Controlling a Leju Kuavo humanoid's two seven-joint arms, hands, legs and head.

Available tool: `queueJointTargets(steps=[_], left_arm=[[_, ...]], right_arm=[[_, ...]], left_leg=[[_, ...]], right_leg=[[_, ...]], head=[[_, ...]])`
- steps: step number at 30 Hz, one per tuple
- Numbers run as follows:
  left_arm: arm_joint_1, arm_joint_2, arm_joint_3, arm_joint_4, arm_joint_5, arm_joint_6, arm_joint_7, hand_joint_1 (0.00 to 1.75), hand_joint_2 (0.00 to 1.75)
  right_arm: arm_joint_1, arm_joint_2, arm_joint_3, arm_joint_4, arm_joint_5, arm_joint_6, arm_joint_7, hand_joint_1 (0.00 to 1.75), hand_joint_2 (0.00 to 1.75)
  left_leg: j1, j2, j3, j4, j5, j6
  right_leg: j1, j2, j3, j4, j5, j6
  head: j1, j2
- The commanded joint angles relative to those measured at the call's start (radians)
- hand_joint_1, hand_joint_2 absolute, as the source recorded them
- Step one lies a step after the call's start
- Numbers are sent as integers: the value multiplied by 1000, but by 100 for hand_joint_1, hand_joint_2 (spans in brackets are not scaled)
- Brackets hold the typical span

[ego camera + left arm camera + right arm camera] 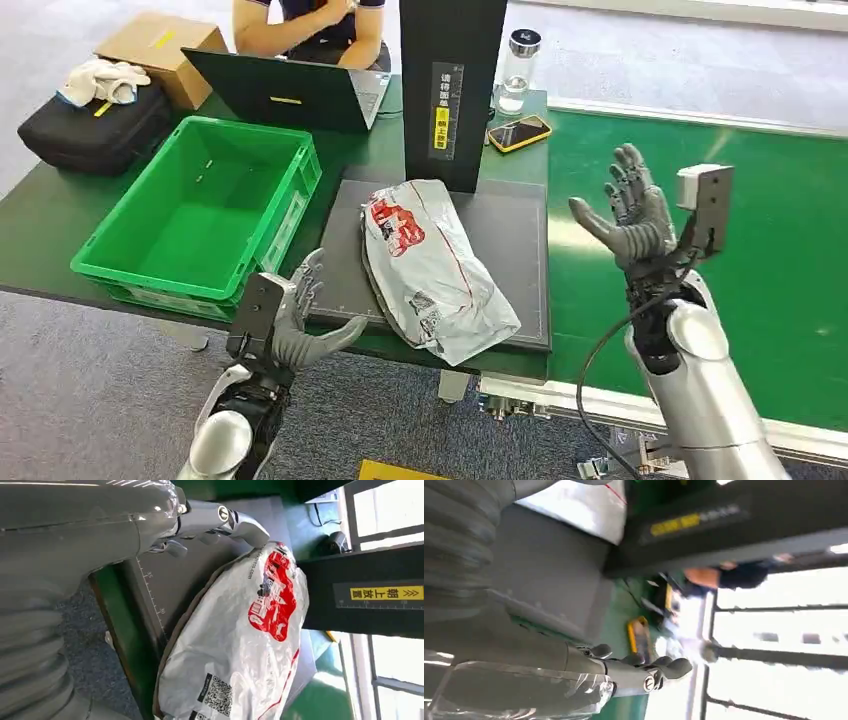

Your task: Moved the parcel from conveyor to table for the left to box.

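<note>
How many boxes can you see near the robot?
2. A green crate sits open on the table's left side, and a brown cardboard box lies behind it at the far left corner. Others could be out of view.

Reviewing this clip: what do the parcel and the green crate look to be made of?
The parcel looks like a soft, glossy plastic mailer bag: grey-white film, wrinkled and shiny, with red print and a QR label. The green crate appears to be rigid moulded plastic with a smooth, slightly shiny finish, straight walls and a thick rim.
</note>
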Motion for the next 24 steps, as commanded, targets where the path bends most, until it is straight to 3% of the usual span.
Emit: queueJointTargets(steps=[1, 6, 10, 21, 24], left_arm=[[-21, -7, 28, 20, -27, -29, 10, 0, 175], [-16, -15, 50, 21, -36, -39, 9, 0, 175], [-10, -23, 65, 6, -46, -49, 8, 0, 175], [21, -37, 91, -36, -76, -70, 26, 0, 175], [12, -44, 73, -22, -101, -76, 41, 0, 175]], right_arm=[[279, 64, -203, -362, 134, -60, -89, 0, 175], [504, 151, -232, -535, 196, -40, -140, 0, 175], [611, 216, -203, -545, 208, -3, -126, 0, 175], [628, 295, -230, -551, 319, 83, -72, 0, 175], [627, 279, -235, -559, 351, 74, -73, 0, 175]], left_leg=[[1, -3, 1, -2, 0, -1], [1, -4, 4, -4, 0, -1], [1, -3, 4, -4, -1, -1], [1, 1, 2, -2, -1, -1], [1, 1, 3, -3, -1, -1]], right_leg=[[1, -3, 3, -2, -1, -1], [1, -4, 5, -3, -1, -2], [2, -3, 5, -3, -2, -2], [1, 1, 2, -1, -1, -2], [1, 2, 2, -1, -1, -2]], head=[[0, 0], [0, 0], [0, 0], [-1, 0], [0, 0]])
